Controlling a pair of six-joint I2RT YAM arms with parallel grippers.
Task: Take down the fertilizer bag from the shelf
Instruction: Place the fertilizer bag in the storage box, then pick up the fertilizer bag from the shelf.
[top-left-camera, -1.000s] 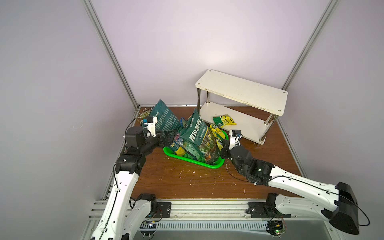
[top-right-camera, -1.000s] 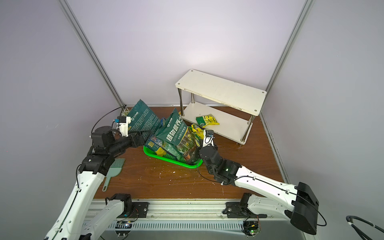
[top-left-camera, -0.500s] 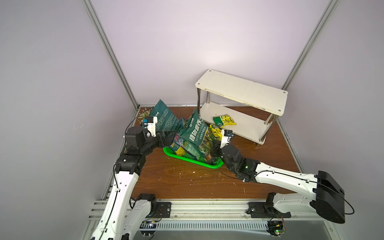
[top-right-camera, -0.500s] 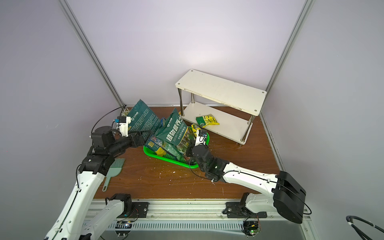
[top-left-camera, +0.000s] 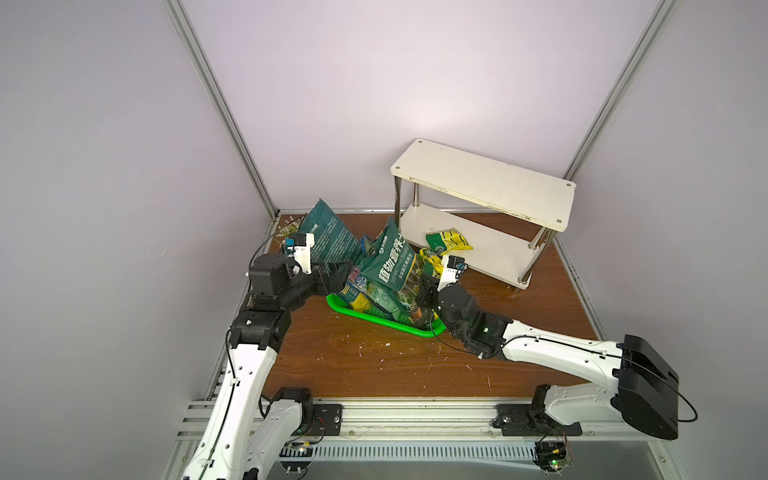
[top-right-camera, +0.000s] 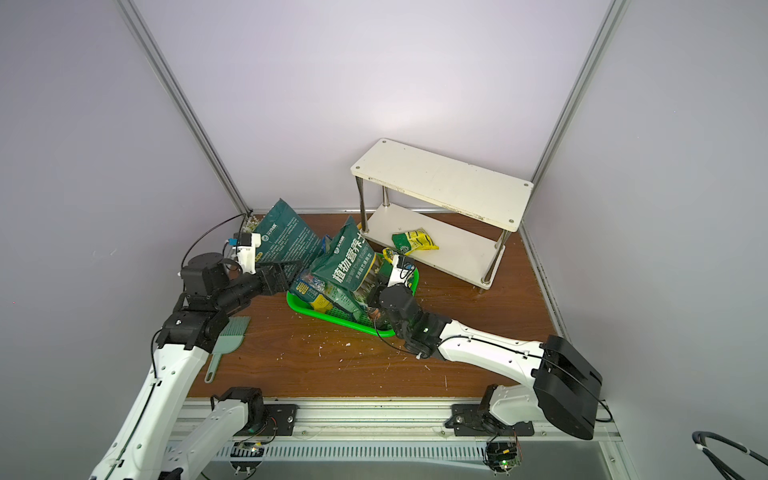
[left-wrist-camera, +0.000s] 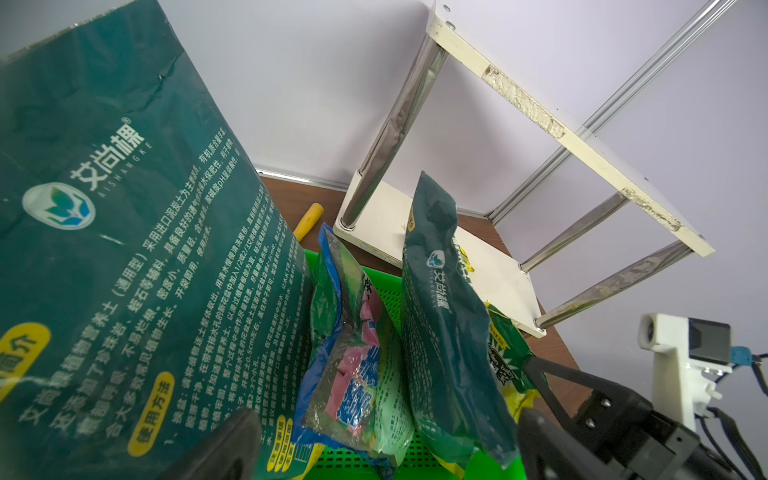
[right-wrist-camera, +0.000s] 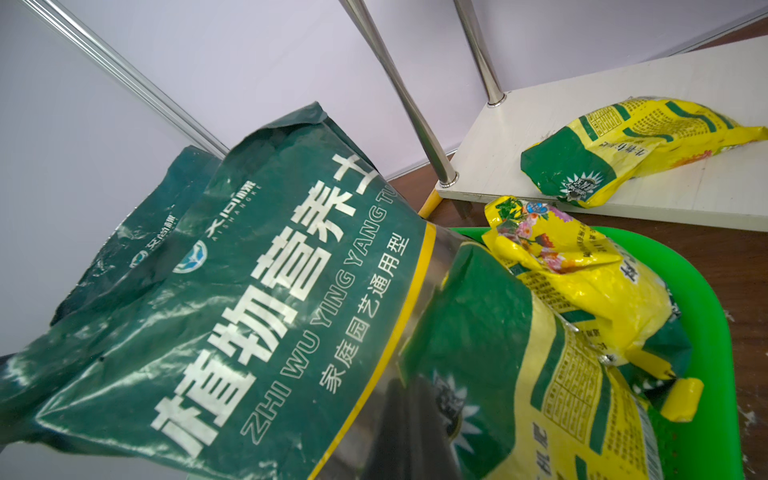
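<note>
1. The jaws of the right gripper (top-left-camera: 424, 296) are shut together. They are set close against the bags packed in the green basket (top-left-camera: 386, 324), at its near corner. Whether a bag edge is pinched between them cannot be told.
2. The jaws of the left gripper (top-left-camera: 336, 276) are spread wide and nothing is held. They stand on the opposite side of the basket from the right jaws, with a large dark-green soil bag (top-left-camera: 332, 235) just beside them.
3. A yellow-and-green fertilizer bag (top-left-camera: 448, 242) lies flat on the lower board (top-left-camera: 494, 253) of the shelf (top-left-camera: 482, 183). It is beyond the right jaws, past the basket rim, and well apart from the left jaws.
4. The step in hand is judged to be the setting down of a bag in the basket; the bag on the shelf comes next and is not yet touched by either gripper.
5. For the next move, the right jaws would have to be opened and drawn clear of the basket. They would then be reached in low beneath the upper board, clear of the metal leg nearest them. The soft bag is best pinched at an end or a fold.
</note>
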